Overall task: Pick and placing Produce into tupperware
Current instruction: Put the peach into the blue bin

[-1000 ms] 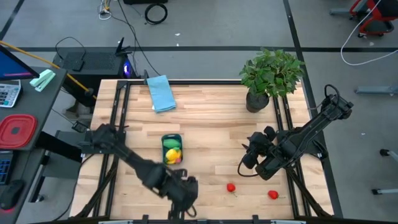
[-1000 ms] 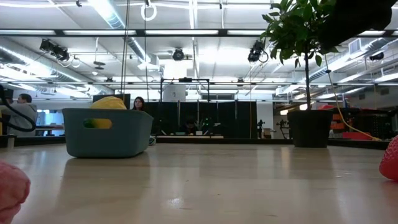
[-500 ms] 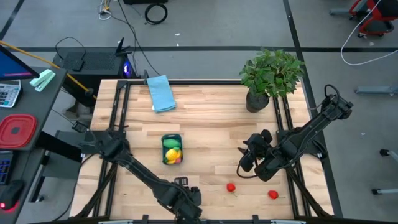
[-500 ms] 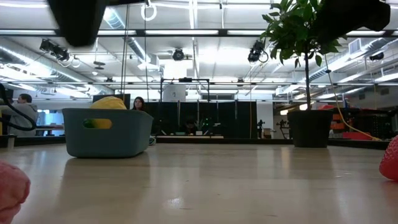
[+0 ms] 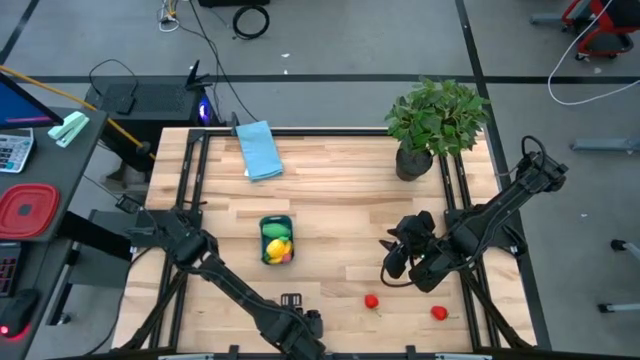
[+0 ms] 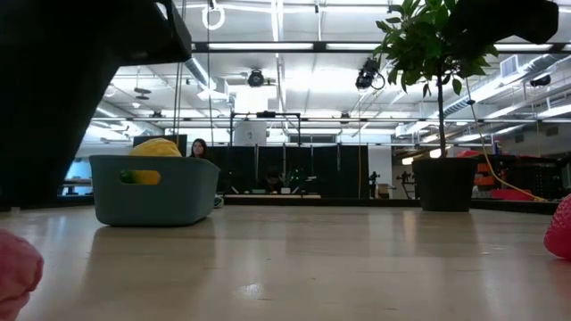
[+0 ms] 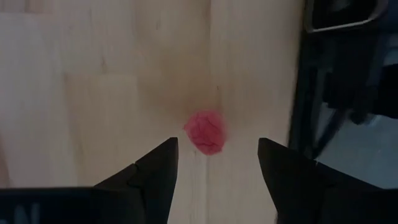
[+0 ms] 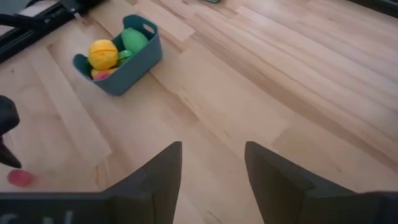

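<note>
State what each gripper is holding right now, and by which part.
Nothing is held. The left gripper is open above a small red piece lying on the table. The right gripper is open and empty over bare wood.

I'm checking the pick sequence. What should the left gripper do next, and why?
Probably lower straight down and close. The left gripper is open, and a small red piece lies on the table just ahead of the gap between its fingers, apart from both. The tub holds other produce already.

A lab — open hall with ceiling light strips (image 6: 294, 46), workstations, floor cables (image 5: 250, 18).
</note>
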Tool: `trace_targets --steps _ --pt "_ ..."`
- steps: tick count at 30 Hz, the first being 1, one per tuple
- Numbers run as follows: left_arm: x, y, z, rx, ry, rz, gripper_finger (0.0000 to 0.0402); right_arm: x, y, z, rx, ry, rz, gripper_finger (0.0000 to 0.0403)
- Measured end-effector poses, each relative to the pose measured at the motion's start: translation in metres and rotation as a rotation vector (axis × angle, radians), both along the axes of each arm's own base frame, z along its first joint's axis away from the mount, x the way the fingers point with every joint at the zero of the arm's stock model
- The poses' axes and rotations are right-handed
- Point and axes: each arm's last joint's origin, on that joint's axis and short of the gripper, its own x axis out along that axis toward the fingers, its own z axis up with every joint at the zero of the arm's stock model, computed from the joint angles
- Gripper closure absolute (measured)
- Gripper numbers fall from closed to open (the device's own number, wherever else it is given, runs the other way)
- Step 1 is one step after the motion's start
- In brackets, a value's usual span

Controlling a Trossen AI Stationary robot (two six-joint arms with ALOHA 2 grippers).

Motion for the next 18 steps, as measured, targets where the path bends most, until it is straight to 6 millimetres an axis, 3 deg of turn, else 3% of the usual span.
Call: trace_targets --steps 6,12,18 --pt "-0.001 -0.003 -0.006 0.008 0.007 0.000 0.0173 0.002 0.002 0.001 0.021 -0.027 0.000 0.0218" --pt "0.002 -0.005 -0.026 0.034 0.038 -0.003 0.0174 0.003 0.002 0.001 0.023 -0.030 0.001 0.0218" --pt "0.004 -0.004 -0.031 0.046 0.036 -0.007 0.0201 0.003 0.002 0.002 0.020 -0.031 0.006 0.0218"
